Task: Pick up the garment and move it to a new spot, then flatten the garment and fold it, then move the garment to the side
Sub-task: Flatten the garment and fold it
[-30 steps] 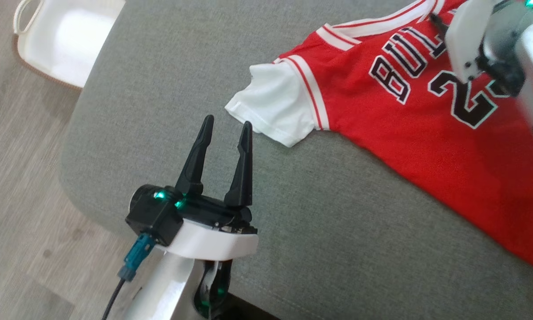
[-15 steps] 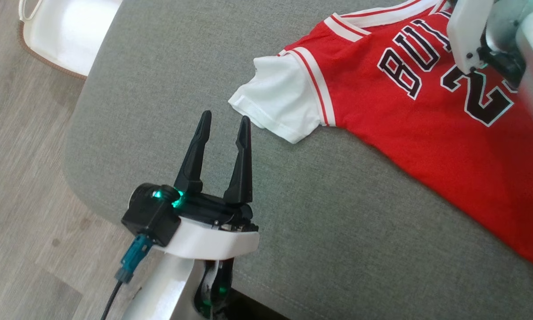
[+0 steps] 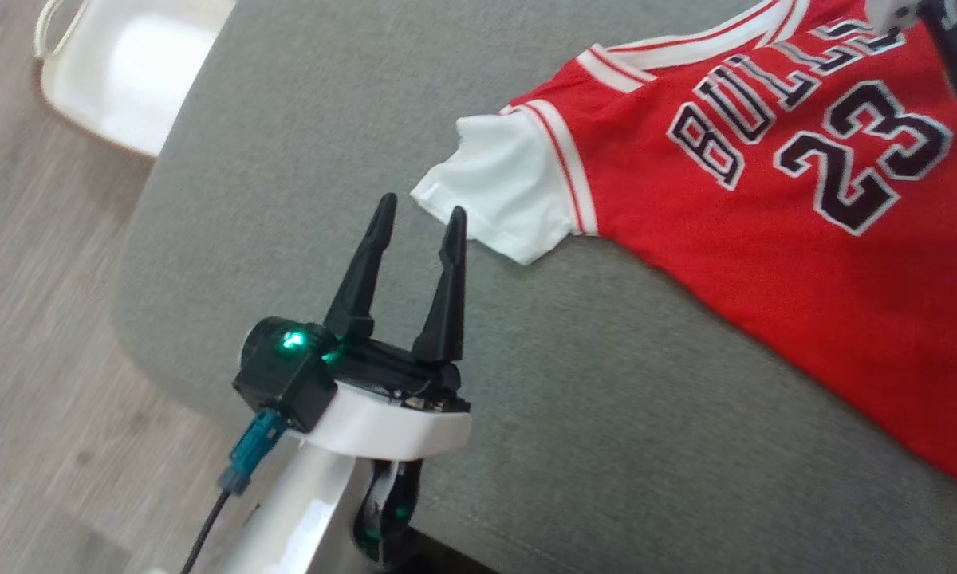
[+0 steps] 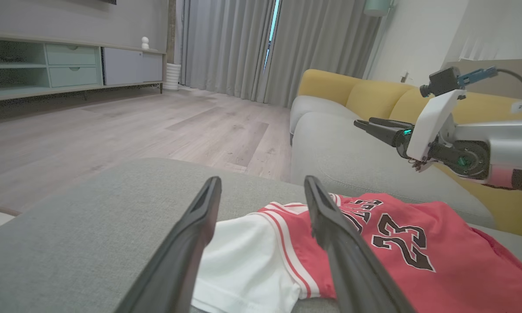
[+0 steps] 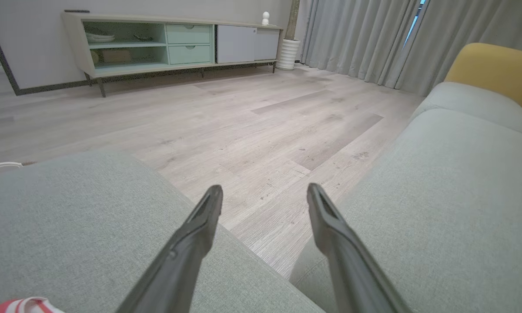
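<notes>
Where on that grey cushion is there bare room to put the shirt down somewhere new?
Bare grey cushion runs along the near edge, between the left hand and the red jersey, and beyond the white sleeve toward the white basket. The right side is crowded by the jersey.

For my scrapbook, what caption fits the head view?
Open left hand near white sleeve of red jersey on grey cushion.

A home living room. A grey and yellow sofa (image 4: 343, 148) stands on a pale wood-plank floor (image 5: 243, 117), with floor-length grey curtains (image 5: 352, 39) behind. A low sideboard (image 5: 156, 43) with drawers and open shelves lines a wall.
</notes>
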